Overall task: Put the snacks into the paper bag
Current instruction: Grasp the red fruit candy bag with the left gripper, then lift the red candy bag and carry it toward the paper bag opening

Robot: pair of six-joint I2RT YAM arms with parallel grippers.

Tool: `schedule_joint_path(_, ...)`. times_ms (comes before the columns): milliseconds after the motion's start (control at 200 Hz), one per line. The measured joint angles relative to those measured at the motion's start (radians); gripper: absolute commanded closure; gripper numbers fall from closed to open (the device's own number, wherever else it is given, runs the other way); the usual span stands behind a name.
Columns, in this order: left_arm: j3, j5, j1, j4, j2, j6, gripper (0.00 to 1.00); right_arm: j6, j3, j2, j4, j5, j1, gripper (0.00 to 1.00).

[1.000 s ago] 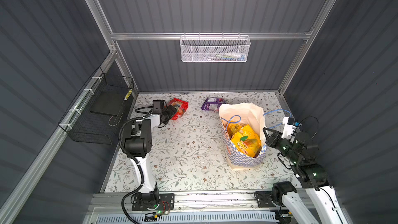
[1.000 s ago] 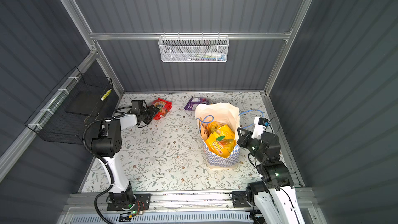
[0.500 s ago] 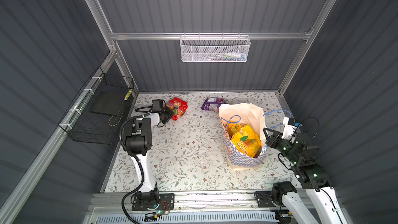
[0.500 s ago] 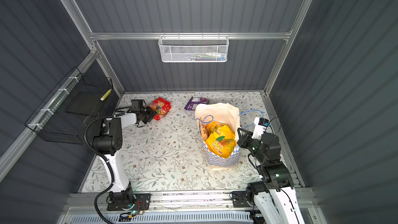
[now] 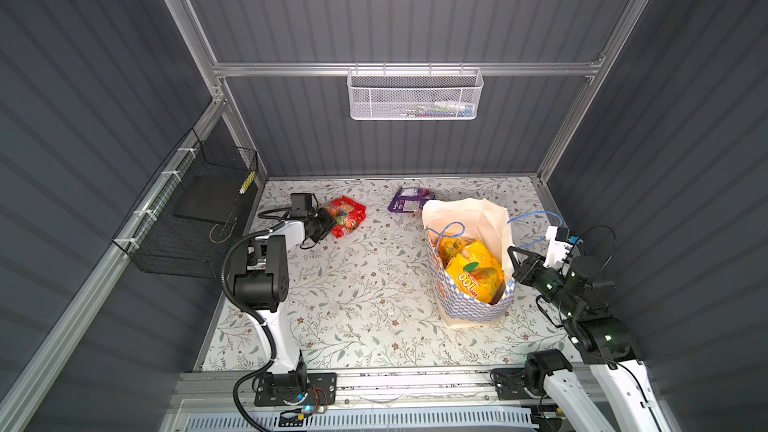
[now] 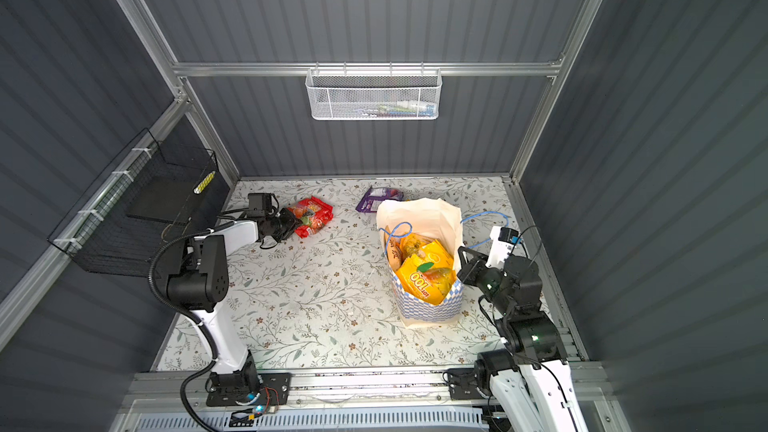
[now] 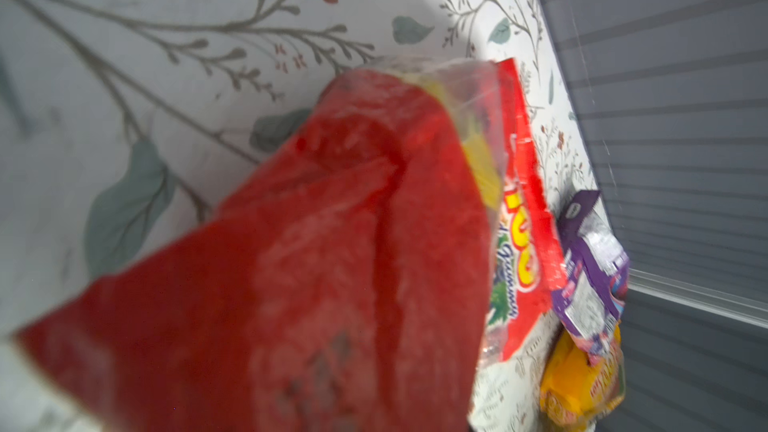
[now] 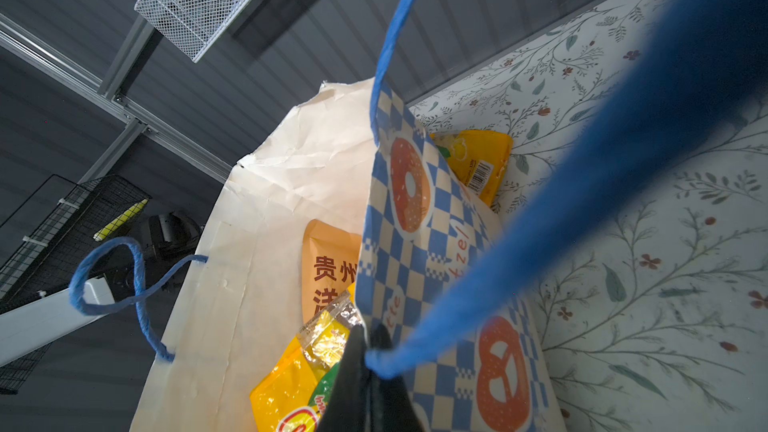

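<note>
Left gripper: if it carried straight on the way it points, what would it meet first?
The red packet: the left gripper seems to pinch its near edge. Past it, roughly in line, lies the purple packet, though depth is unclear.

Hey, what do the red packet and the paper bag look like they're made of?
The red packet: probably thin plastic film, glossy, since it crinkles, shines and has a clear window. The paper bag: matte cream paper, creased and ragged at the rim; handles look like twisted blue cord.
</note>
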Motion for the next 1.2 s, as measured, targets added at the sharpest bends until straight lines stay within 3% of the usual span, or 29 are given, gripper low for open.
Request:
schedule_joint_path(240,-0.026,-0.022,-0.030,-0.110,-0.186,0.024,1.00,0.000,0.000,0.000,-0.001,0.000,0.000,1.00)
schedule_joint_path(445,0.049,-0.098,-0.122,-0.226,-0.273,0.092,1.00,0.000,0.000,0.000,-0.001,0.001,0.000,1.00)
schedule_joint_path(976,0.344,-0.213,-0.344,-0.432,-0.464,0.211,1.00,-0.002,0.000,-0.001,-0.002,0.001,0.000,1.00)
schedule_joint_path(1201,0.519,-0.230,-0.502,-0.521,-0.476,0.267,1.00,-0.005,0.000,-0.002,-0.003,0.001,0.000,1.00)
